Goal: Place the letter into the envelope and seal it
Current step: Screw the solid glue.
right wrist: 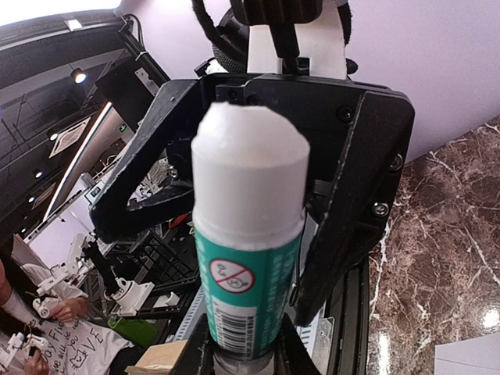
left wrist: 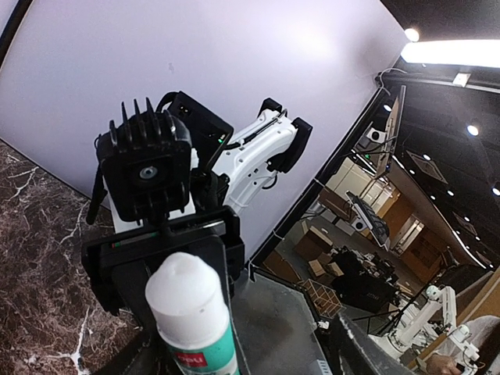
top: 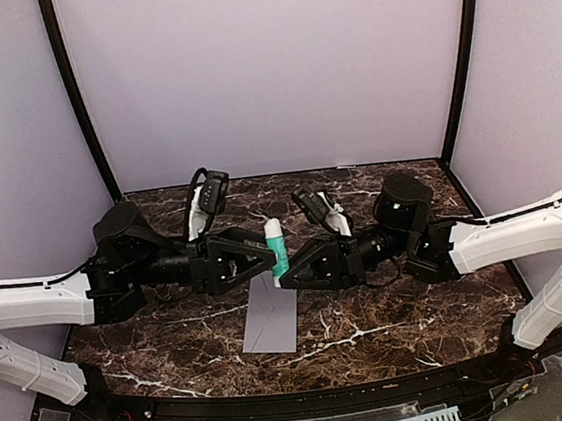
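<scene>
Marble counter (top: 392,309): grey envelope (top: 270,320) lies flat, long axis near-to-far, just below both hands; letter not visible. Right hand (top: 287,270) clamps glue stick (top: 276,243) upright; left hand (top: 269,254) spread wide around its teal body

Dark brown marble-pattern tabletop (top: 373,321), white-veined, enclosed by pale lilac backdrop panels (top: 266,71) joined at black corner posts (top: 79,101). Beyond the enclosure: a dim workshop (left wrist: 375,258) with cartons (left wrist: 316,237), lit by a bright ceiling light strip (left wrist: 449,51) and small spot lamps (left wrist: 471,130).
</scene>
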Controlling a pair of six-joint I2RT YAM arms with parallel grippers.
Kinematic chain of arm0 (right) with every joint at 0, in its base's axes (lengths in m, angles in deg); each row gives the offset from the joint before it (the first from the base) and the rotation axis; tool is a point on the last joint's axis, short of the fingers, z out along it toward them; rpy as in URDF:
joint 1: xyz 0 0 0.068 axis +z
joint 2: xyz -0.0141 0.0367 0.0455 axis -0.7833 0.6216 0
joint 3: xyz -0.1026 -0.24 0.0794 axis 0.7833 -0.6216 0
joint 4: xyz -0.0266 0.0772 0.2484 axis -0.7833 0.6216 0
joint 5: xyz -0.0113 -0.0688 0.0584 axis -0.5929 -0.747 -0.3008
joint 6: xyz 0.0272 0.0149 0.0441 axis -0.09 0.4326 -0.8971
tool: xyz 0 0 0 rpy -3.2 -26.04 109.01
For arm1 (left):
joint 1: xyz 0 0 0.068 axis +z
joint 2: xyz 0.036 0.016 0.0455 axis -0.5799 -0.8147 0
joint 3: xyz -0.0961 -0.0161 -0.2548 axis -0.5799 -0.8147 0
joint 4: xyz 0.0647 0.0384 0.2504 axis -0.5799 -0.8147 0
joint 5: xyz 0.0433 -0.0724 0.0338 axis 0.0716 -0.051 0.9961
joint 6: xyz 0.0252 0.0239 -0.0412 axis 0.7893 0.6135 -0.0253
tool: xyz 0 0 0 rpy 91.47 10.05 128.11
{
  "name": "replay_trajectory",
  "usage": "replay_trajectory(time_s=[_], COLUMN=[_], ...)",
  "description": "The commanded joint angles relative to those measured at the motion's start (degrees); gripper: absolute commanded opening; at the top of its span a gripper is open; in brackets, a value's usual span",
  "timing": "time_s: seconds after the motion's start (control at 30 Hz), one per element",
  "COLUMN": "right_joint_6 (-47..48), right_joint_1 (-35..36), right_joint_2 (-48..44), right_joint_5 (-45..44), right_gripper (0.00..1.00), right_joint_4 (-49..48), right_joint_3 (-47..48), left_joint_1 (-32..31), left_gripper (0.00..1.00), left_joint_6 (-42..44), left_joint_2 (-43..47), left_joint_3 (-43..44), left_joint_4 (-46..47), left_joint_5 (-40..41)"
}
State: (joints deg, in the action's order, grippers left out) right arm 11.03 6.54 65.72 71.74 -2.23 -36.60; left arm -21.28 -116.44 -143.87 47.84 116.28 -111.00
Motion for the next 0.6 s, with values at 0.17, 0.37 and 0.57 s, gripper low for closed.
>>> replay_trajectory(time_s=[0.17, 0.37, 0.57], right_joint_6=[0.1, 1.1, 2.7], right_joint_1=[-0.1, -0.1, -0.1], right_joint_2=[1.5, 1.0, -0.7], right_joint_5=[1.3, 0.0, -2.6], right_gripper=[0.0, 0.0, 0.0], right_joint_4=[0.0, 1.5, 4.1], right_joint_3=[2.7, 2.5, 1.5], left_joint_1=[0.3, 0.4, 0.4], left_gripper=[0.62, 0.45, 0.27], left_joint_6=[-2.2, -3.9, -3.8], left_joint_2=[-2.5, -3.3, -2.7], left_joint_3=[1.4, 0.9, 0.2], left_joint_4=[5.5, 7.7, 7.3], left_joint_5=[-2.4, -2.5, -0.9])
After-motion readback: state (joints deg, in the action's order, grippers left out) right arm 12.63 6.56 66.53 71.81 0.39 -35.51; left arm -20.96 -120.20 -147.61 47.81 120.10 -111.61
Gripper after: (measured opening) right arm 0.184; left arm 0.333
